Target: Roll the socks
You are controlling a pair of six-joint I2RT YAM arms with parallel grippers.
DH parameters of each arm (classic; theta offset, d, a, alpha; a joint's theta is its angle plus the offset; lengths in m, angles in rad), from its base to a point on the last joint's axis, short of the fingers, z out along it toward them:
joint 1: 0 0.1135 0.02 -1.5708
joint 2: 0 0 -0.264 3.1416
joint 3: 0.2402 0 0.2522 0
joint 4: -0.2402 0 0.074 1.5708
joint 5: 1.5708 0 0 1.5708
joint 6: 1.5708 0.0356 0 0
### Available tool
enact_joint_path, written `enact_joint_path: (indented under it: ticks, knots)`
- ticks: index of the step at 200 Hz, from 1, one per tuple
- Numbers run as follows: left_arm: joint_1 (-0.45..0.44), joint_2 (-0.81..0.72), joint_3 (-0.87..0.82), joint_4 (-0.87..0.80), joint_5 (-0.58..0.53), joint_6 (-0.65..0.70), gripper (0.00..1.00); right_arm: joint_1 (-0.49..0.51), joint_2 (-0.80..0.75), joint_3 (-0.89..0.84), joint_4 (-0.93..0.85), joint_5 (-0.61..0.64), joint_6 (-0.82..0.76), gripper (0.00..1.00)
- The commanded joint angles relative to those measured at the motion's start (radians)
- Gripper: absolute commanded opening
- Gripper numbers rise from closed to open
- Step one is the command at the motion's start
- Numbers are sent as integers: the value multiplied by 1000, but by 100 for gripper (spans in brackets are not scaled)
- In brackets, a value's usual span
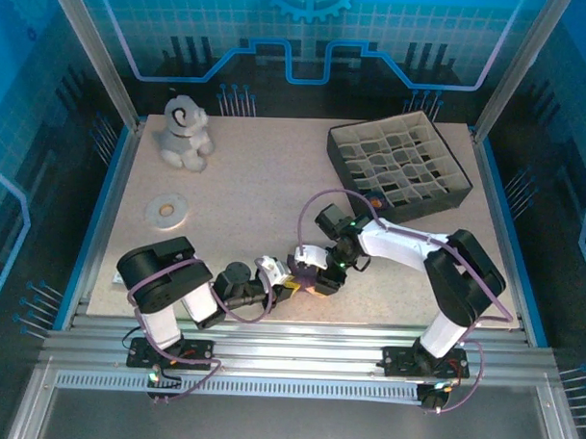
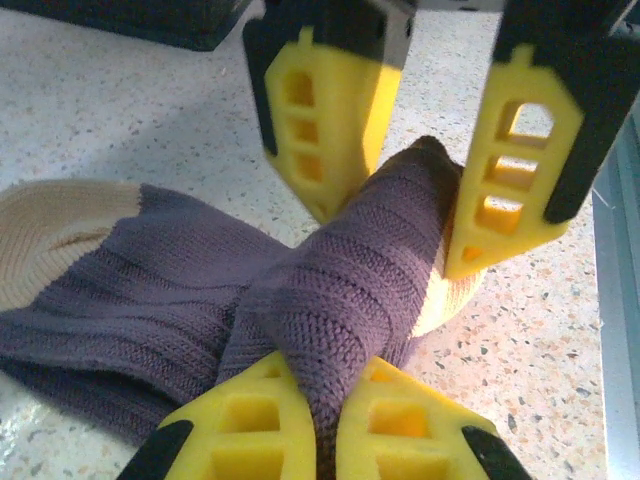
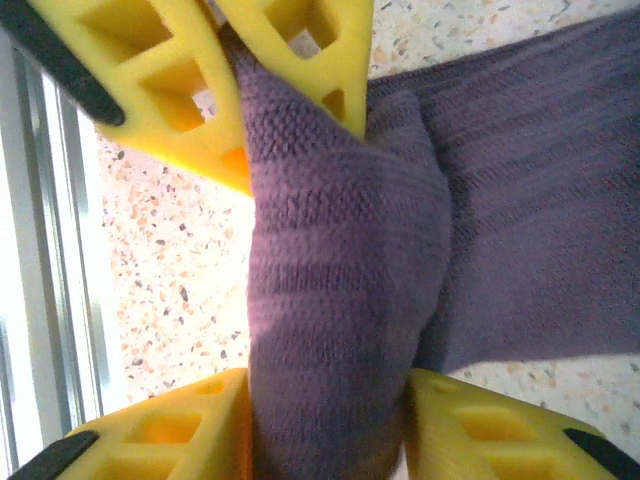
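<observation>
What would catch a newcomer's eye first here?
At the table's near edge, the left pincer clamps a raised fold of a purple sock while the right pincer opens around it. A grey plush toy sits at the far left and a black divider box at the far right.

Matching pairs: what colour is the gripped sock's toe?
The sock has a tan toe; clearest in the left wrist view.

The left arm [image 1: 166, 275] and right arm [image 1: 408, 245] have white links, black joints, looping purple cables [image 1: 325, 195] and yellow cut-out jaws.
</observation>
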Motion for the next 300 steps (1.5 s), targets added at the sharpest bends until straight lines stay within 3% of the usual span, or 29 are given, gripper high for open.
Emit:
enact_joint_path:
  ticks: [1, 62, 106, 139, 162, 300]
  knots:
    - [17, -16, -22, -103, 15, -107, 0, -27, -64, -20, -23, -21, 28, 42]
    - [92, -92, 64, -383, 127, -214, 0, -38, -353, -134, 140, 146, 122, 50]
    - [142, -201, 175, -745, 216, -190, 0, 122, -477, -244, 235, 407, 37, 56]
    - [179, -203, 240, -890, 278, -199, 0, 234, -418, -243, 300, 522, 11, 57]
    - [200, -175, 267, -917, 320, -223, 0, 265, -351, -227, 351, 521, 12, 58]
    - [303, -71, 305, -920, 510, -292, 0, 271, -92, -153, 403, 573, -88, 61]
